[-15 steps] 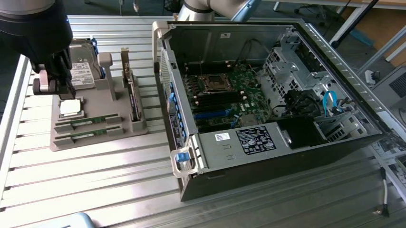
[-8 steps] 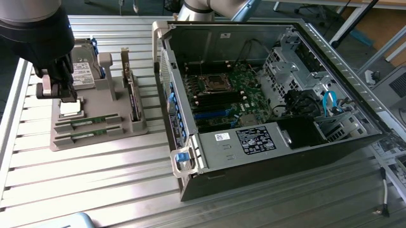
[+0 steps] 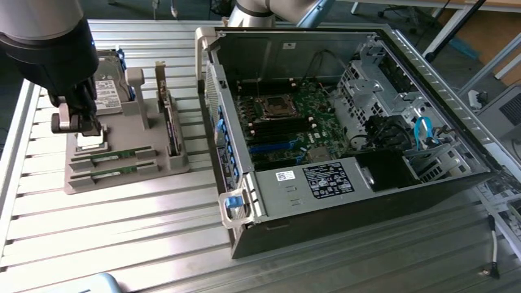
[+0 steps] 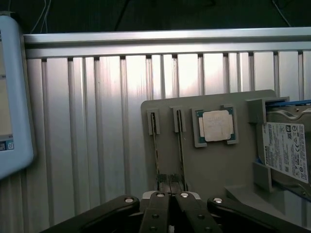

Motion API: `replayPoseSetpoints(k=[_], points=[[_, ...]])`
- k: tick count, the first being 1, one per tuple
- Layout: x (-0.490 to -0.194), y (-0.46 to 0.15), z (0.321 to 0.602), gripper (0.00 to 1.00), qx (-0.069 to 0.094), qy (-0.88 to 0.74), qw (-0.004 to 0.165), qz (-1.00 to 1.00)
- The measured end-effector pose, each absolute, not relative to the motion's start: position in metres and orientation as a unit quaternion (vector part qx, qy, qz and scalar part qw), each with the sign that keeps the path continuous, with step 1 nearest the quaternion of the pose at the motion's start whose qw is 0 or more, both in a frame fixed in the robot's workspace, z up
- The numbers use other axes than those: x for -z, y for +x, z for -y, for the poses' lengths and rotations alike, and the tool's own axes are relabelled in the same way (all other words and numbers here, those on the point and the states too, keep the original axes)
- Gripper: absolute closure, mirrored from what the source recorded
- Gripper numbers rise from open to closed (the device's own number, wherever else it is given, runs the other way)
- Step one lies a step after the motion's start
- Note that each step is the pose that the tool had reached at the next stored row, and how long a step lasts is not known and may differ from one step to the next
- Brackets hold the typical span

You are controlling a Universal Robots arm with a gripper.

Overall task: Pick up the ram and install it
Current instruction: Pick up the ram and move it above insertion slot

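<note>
Green ram (image 4: pixel 181 145), in grey holder (image 4: pixel 214 167), near claw (image 4: pixel 170 182)

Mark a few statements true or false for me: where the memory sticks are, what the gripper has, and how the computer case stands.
1. One memory stick and its twin both lie in the grey holder. True.
2. The gripper is holding a memory stick. False: it is shut on nothing.
3. The computer case lies open with the motherboard exposed. True.
4. The gripper hangs over the computer case. False: it is over the holder, at the exterior view's left.
5. The processor chip lies loose on the bare table. False: it sits in a pocket of the holder beside the sticks.
</note>
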State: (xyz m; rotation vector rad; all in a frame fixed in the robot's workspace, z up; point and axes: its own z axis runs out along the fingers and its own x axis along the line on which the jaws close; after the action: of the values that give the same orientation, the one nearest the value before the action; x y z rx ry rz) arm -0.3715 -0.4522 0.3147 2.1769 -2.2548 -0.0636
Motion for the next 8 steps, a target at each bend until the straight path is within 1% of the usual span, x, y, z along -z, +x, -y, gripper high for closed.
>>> replayPoseSetpoints(k=[8], points=[[-0.3146,-0.3716,0.4522,0.89,0.020,0.694,0.003,0.719]])
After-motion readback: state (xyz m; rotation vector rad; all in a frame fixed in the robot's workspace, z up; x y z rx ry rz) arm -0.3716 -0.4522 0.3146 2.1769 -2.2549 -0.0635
